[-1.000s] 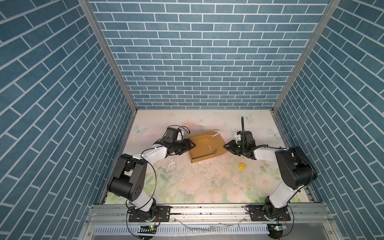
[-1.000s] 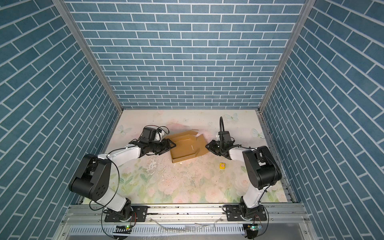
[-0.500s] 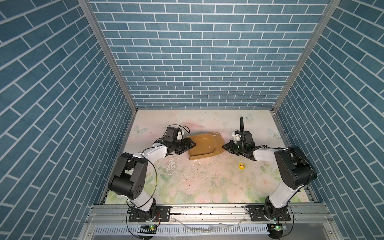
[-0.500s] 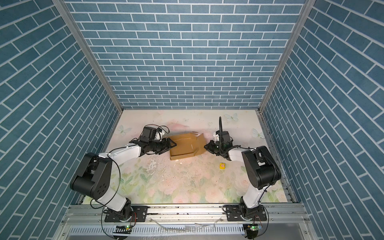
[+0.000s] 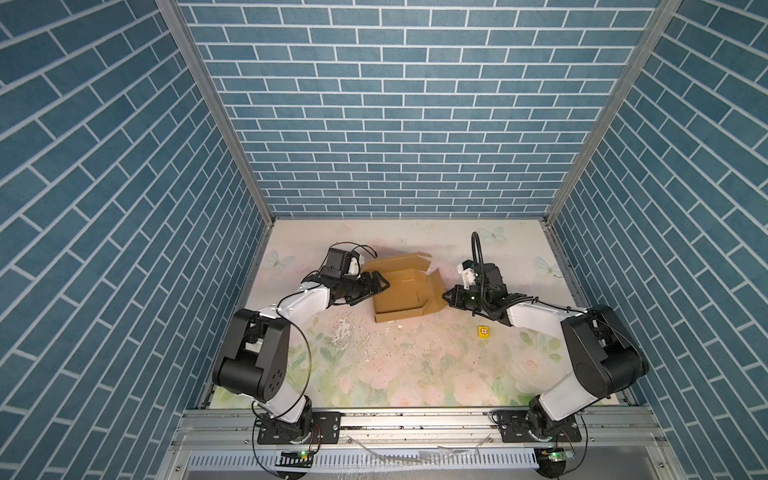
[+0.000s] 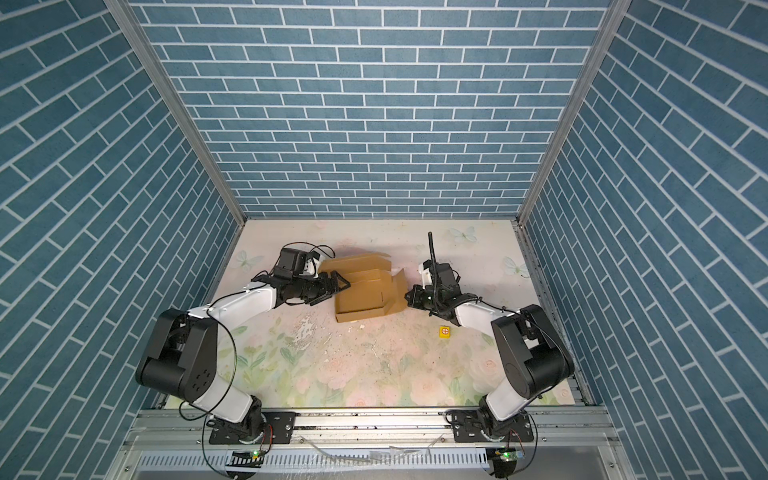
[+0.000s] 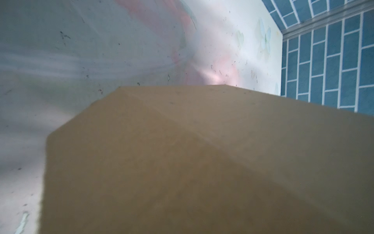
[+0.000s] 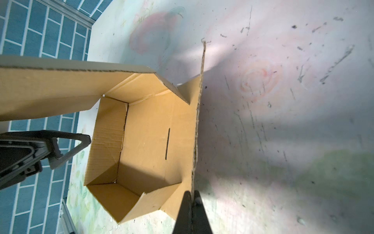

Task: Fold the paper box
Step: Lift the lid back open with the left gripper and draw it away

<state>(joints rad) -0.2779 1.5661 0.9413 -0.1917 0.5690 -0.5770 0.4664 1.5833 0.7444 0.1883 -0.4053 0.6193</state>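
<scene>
**A:** Where is the paper box (image 5: 405, 291)?

**B:** On the worktop (image 5: 415, 374), toward the back, between both arms. It is half erected, with its walls up and a long flap leaning backward.

**A:** Why is the right end effector (image 5: 448, 296) there?

**B:** It is pressed together on a side flap's edge, probably to steady the box or swing that flap inward. The left end effector (image 5: 379, 283) is spread just beside the opposite wall and grips nothing. I think it is ready to brace.

**A:** What do the wrist views add?

**B:** The right wrist view shows the fingers (image 8: 187, 204) pinching thin cardboard, which is too small to judge in both top views. The left wrist view shows blurred brown cardboard, with the worktop and brick wall beyond.
</scene>
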